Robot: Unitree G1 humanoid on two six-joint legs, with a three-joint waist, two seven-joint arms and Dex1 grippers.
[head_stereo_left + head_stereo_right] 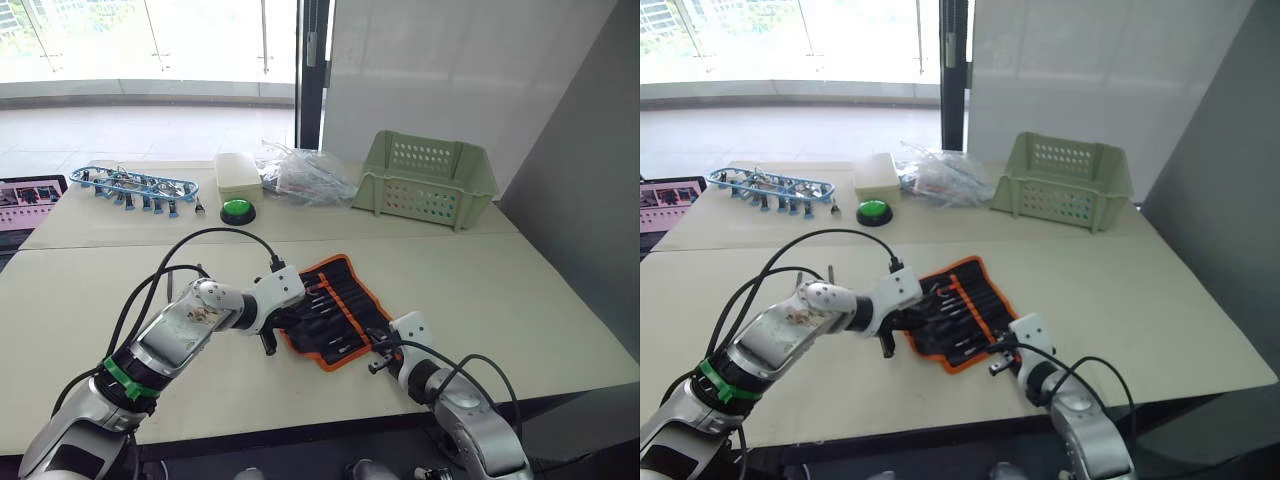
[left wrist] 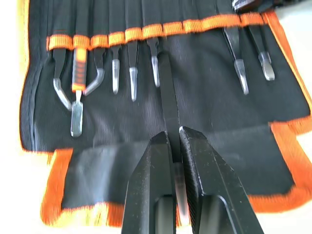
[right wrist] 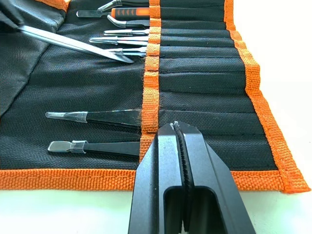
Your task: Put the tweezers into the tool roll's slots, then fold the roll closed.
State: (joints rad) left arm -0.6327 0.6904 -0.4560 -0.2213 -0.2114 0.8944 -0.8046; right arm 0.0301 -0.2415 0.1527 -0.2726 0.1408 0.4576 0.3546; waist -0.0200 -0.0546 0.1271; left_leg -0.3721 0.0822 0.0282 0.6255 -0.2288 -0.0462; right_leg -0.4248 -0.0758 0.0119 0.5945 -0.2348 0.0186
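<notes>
The tool roll point(image 1: 338, 300) lies unrolled on the table's middle, black with orange edging. Several tweezers point(image 2: 132, 78) sit with their handles in the slots under its orange band point(image 2: 165, 29). My left gripper point(image 2: 174, 136) is shut on one black tweezer point(image 2: 168, 97), which lies on the roll and points at the band between filled slots. It hovers at the roll's left side point(image 1: 285, 318). My right gripper point(image 3: 178, 127) is shut, its tips resting on the pocket fabric near the roll's near right corner point(image 1: 380, 355). The held tweezer point(image 3: 73, 44) also crosses the right wrist view.
A pale green perforated basket point(image 1: 425, 180) stands at the back right. A clear plastic bag point(image 1: 305, 175), a white box point(image 1: 237, 172), a green button point(image 1: 238, 210) and a blue rack of clips point(image 1: 135, 185) line the far side. A screen point(image 1: 25, 200) is at the left edge.
</notes>
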